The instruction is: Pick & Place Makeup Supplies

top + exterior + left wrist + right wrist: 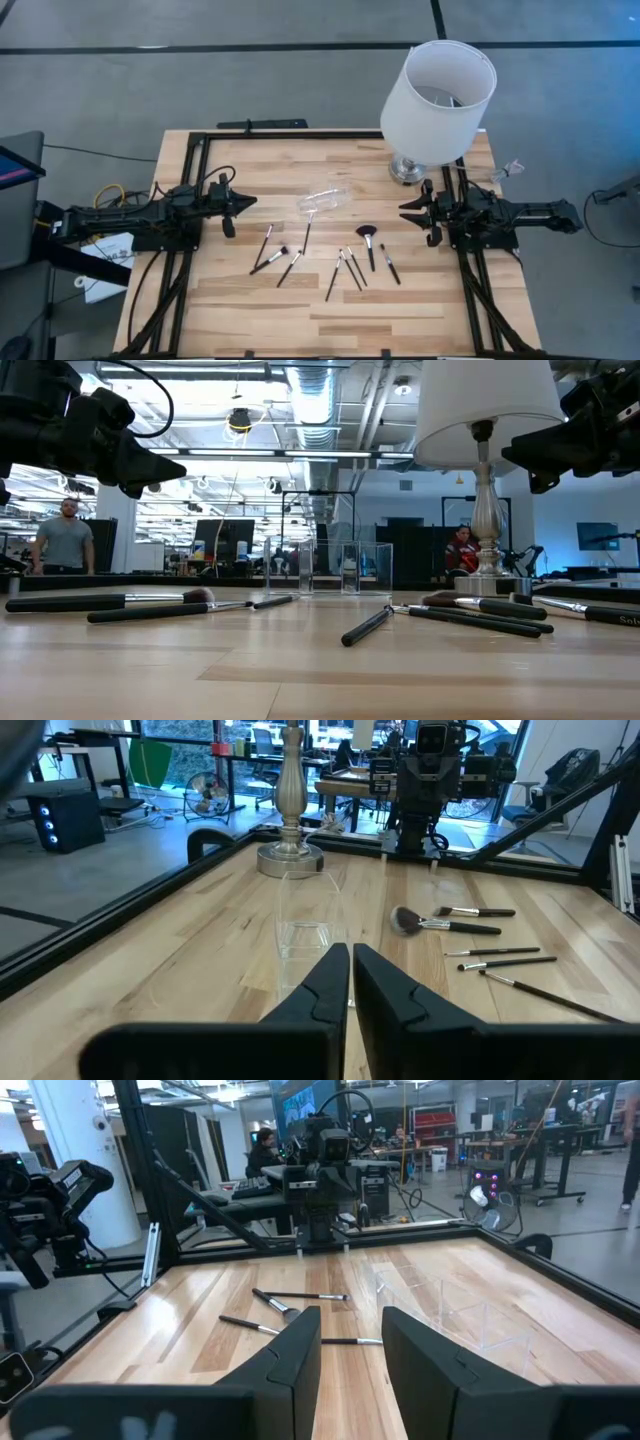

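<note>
- Brushes (340,262) lie scattered across the wooden table (250,320), well apart from both grippers and roughly midway between them, none picked up yet.
- Left gripper (243,204) hangs above the table with its fingers nearly pressed together, holding nothing; the clear container (303,925) sits straight ahead of it.
- Right gripper (406,211) waits beside the lamp (436,95), its fingers parted and empty, with the fan brush (367,238) the closest item in front of it.
- Judging by this, the job is at its opening step: an arm must reach out, drop over one brush and close on its thin handle.
- The low and wrist views show the brushes lying flat on the wood; only the overhead view shows their full spread.
</note>
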`<action>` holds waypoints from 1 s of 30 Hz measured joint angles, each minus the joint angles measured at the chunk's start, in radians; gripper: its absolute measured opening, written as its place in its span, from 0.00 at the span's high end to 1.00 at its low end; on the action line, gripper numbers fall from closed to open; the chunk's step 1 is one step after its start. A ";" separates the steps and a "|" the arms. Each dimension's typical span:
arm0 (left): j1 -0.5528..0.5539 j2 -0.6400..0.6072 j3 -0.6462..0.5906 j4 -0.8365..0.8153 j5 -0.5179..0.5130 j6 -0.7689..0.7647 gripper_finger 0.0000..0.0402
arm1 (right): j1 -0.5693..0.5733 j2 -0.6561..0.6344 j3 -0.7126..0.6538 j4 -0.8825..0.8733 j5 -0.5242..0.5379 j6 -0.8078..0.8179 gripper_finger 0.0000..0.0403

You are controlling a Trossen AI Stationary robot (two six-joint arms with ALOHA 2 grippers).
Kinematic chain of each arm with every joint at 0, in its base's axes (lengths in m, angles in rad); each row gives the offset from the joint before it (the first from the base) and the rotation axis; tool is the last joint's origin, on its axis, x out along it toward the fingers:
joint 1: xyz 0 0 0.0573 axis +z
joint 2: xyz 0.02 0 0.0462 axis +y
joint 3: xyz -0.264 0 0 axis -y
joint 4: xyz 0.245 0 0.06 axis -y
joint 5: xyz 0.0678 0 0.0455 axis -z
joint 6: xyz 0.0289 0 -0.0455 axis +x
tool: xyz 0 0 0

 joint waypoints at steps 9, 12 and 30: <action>0.000 0.000 0.000 0.000 0.000 0.000 0.96 | 0.000 0.000 0.000 0.000 0.000 0.000 0.75; 0.000 0.000 0.000 0.000 0.000 0.000 0.96 | 0.000 0.000 0.000 0.000 0.000 0.000 0.75; 0.000 0.000 0.000 0.010 0.000 0.000 0.96 | 0.000 0.000 0.000 0.000 0.000 0.000 0.75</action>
